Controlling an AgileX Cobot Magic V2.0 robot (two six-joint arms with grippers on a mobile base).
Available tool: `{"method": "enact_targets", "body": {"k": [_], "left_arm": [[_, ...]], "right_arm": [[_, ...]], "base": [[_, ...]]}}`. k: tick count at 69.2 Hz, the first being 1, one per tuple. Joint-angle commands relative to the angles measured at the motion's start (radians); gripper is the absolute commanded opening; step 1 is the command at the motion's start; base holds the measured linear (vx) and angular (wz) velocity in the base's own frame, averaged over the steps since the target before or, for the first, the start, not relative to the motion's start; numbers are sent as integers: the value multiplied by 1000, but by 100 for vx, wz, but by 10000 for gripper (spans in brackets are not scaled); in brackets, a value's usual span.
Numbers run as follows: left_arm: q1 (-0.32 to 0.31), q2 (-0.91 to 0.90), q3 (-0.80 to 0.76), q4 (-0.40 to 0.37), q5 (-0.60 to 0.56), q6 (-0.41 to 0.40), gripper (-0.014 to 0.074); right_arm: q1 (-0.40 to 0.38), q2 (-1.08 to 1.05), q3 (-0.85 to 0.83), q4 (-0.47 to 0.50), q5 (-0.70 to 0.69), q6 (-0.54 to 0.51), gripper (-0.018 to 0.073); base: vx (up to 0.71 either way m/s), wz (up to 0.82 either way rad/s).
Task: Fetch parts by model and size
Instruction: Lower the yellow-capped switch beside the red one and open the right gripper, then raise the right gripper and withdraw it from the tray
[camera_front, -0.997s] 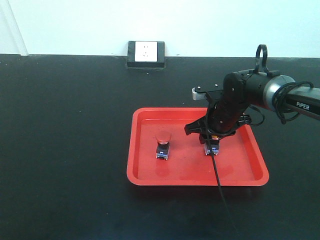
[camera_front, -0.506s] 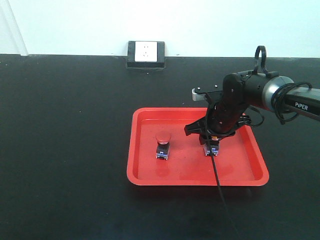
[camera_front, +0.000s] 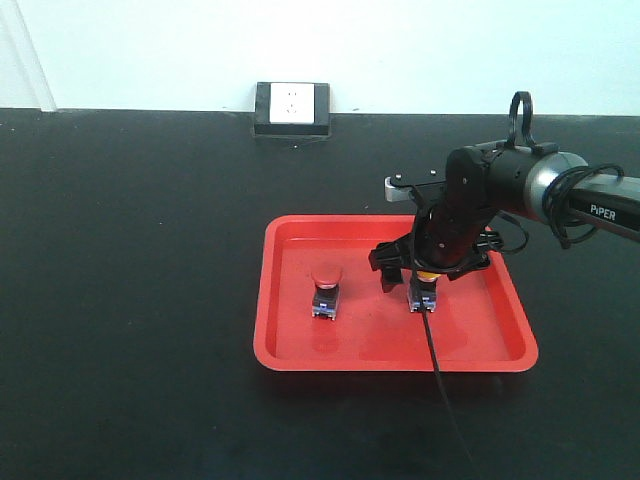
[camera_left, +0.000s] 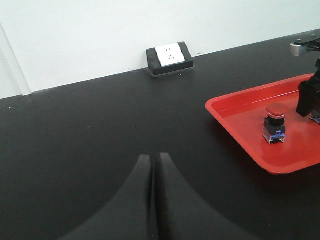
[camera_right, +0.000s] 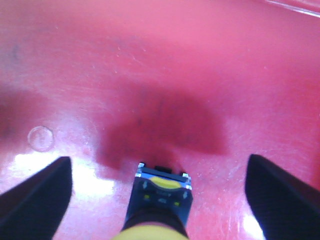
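Right claw (camera_front: 421, 277), fingers spread wide, straddles the upright yellow-capped push-button switch (camera_right: 159, 200) standing in the red plastic tray (camera_front: 400, 355); left claw (camera_left: 152, 200) is pressed together, far off.

A lab or test bench: a wide matte black tabletop (camera_front: 130, 300) meets a bare white wall (camera_front: 400, 50), a boxed white power socket (camera_front: 292, 107) sits at the table's back edge, and a red plastic tray (camera_front: 290, 350) lies on the black surface
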Motion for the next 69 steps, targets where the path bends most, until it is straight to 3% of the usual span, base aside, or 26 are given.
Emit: {"method": "enact_targets", "body": {"k": [1,39,69], "left_arm": [[2,11,-25,3,-67,-3,-6],[2,11,-25,3,-64,-3,-6],[2,11,-25,3,-62,-3,-6]], "right_arm": [[-5,-56,-32,0,-19,-1,723],[-5,-135,-28,0,-18,-10,594],[-5,-379,174,-24,-221,30,480]], "base": [[0,0],[0,0],[0,0]]}}
